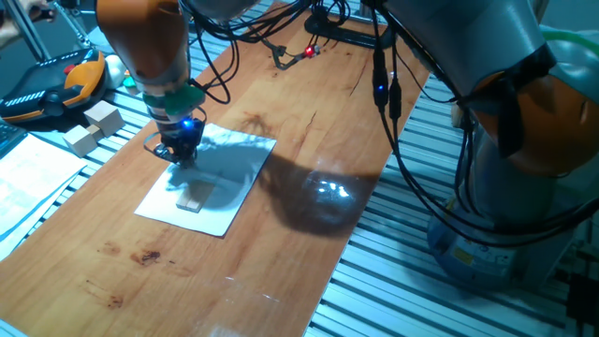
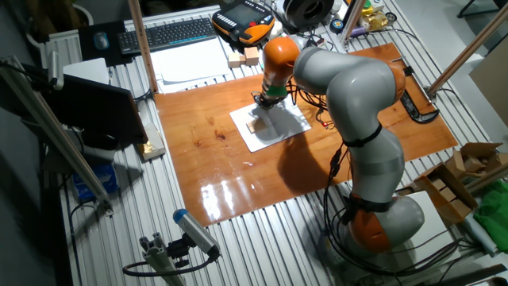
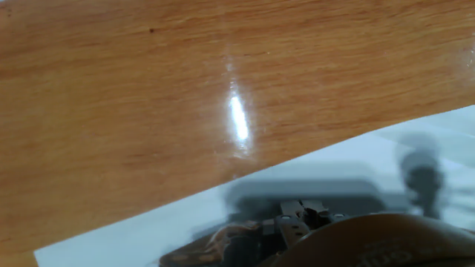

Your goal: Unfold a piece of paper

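Robot hand [image 1: 178,150] presses low on the piece of paper [image 1: 229,183]; its opening can't be seen; wooden block [image 1: 195,196] at 5 o'clock.

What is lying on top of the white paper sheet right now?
A small tan wooden block rests on the piece of paper. The gripper is down at the sheet's far edge, hiding the paper beneath it; whether it pinches the paper can't be seen.
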`<state>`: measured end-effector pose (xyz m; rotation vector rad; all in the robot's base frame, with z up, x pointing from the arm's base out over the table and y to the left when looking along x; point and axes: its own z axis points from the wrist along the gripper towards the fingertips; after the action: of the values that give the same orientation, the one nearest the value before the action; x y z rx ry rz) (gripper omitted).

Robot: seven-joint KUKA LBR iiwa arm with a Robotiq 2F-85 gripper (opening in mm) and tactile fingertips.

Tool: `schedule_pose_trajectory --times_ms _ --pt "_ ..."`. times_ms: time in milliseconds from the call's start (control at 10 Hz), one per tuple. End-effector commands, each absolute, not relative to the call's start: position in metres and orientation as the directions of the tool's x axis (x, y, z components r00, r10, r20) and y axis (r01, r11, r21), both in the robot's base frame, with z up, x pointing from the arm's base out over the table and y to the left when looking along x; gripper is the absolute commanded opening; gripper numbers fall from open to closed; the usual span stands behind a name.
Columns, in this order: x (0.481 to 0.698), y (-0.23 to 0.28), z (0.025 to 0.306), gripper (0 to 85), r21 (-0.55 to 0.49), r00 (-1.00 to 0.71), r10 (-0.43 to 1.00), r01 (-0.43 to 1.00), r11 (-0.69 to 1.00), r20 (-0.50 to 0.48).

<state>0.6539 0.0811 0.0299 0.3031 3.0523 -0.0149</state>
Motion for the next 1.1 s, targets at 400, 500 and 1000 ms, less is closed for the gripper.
schedule_pose_trajectory --times_ms 400,500,1000 --pt "0.64 0.072 0.083 2.0 0.02 -0.973 0.226 0.226 0.974 -0.046" --pt "0.638 0.066 0.093 2.0 0.03 -0.974 0.225 0.224 0.974 -0.036" --pt "0.629 0.062 0.147 2.0 -0.036 -0.983 0.182 0.183 0.983 -0.024"
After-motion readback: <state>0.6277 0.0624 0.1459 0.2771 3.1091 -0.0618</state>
